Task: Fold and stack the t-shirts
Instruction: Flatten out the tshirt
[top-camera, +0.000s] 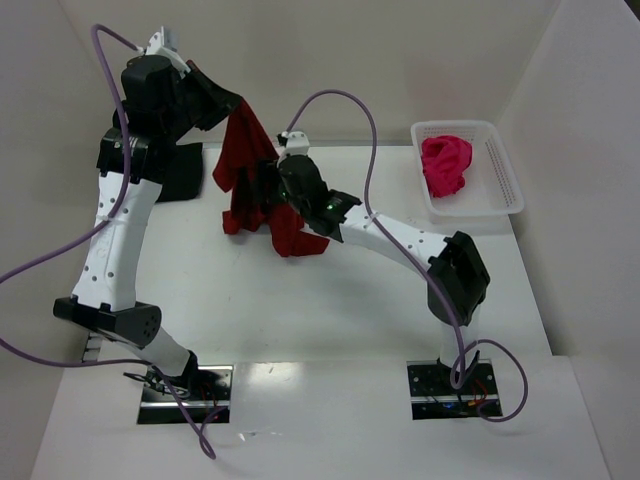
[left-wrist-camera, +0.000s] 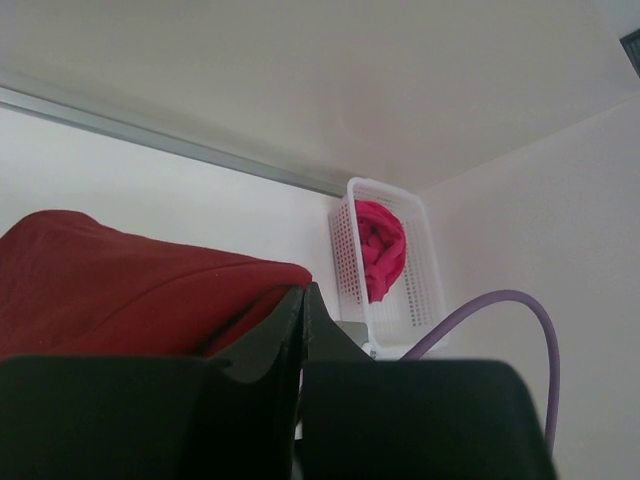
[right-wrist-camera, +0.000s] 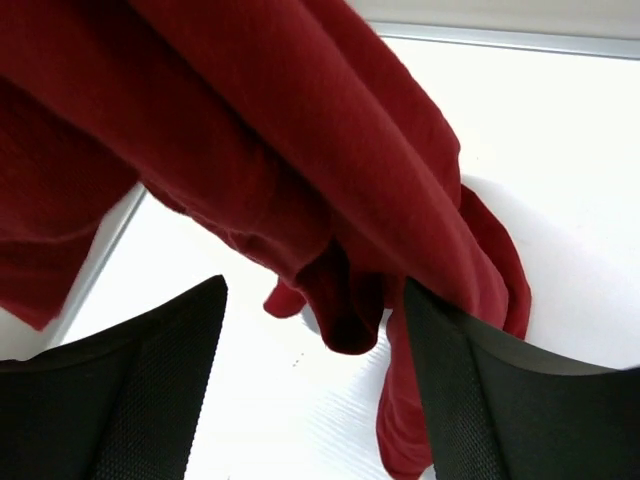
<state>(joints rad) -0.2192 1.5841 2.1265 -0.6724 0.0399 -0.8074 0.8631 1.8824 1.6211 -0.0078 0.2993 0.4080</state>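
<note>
My left gripper (top-camera: 236, 102) is raised at the back left and shut on the top of the dark crimson t-shirt (top-camera: 252, 160), which hangs down from it with its lower end bunched on the table. In the left wrist view the jaws (left-wrist-camera: 303, 296) are pressed together, with the crimson cloth (left-wrist-camera: 120, 290) lying against the left finger. My right gripper (top-camera: 268, 186) is at the shirt's lower half. Its fingers (right-wrist-camera: 312, 290) stand wide apart, and a fold of the crimson cloth (right-wrist-camera: 300, 150) hangs between them and touches the right finger (right-wrist-camera: 470, 380). The magenta-pink t-shirt (top-camera: 446, 165) lies crumpled in the basket. The black t-shirt (top-camera: 186, 170) lies behind the left arm.
The white lattice basket (top-camera: 500, 190) stands at the back right by the right wall, and shows in the left wrist view as the basket (left-wrist-camera: 425, 280) too. White walls close off the back and both sides. A purple cable (top-camera: 360, 130) arcs above the right arm.
</note>
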